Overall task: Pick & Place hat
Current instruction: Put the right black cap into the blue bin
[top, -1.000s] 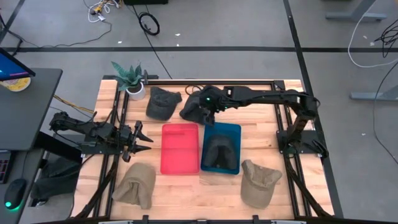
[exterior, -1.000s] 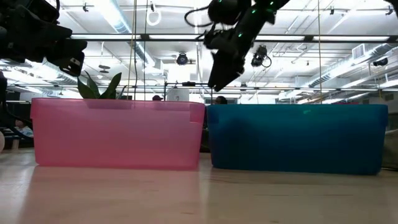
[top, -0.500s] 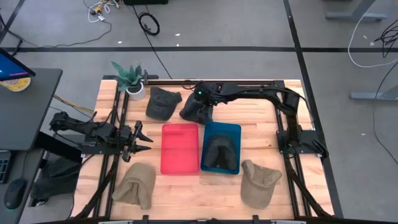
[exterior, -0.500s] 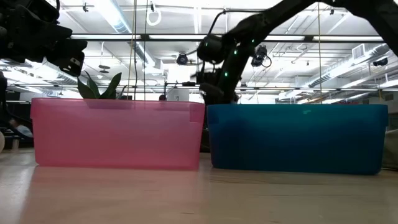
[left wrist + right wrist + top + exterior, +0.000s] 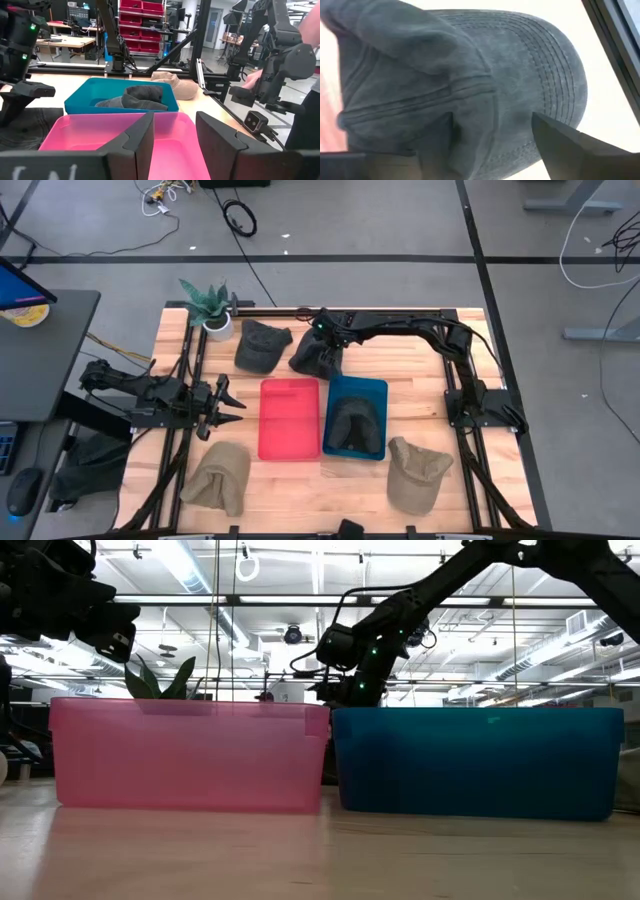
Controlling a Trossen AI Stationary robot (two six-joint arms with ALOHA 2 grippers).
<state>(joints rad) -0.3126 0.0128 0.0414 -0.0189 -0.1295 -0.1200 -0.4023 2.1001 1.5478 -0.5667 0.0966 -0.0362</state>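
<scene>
The right pincer [image 5: 322,352] has come down onto the dark cap [image 5: 310,360] at the blue bin's eleven o'clock — fingers spread around the crown, not yet closed — so a pick looks imminent.

Two bins standing side by side on the table, seen level from the tabletop.

Pink bin [image 5: 188,754] sitting left and blue bin [image 5: 478,762] right, near walls almost touching, both resting on the wooden table [image 5: 320,855]. Plant [image 5: 160,680] leaves poking up behind the pink bin. Right arm [image 5: 440,585] reaching down from the upper right, its lower end dipping behind the blue bin's left rim, green lights glowing on it. Left arm [image 5: 60,600] hanging dark at the upper left corner. Ceiling lights and beams filling the room behind.
</scene>
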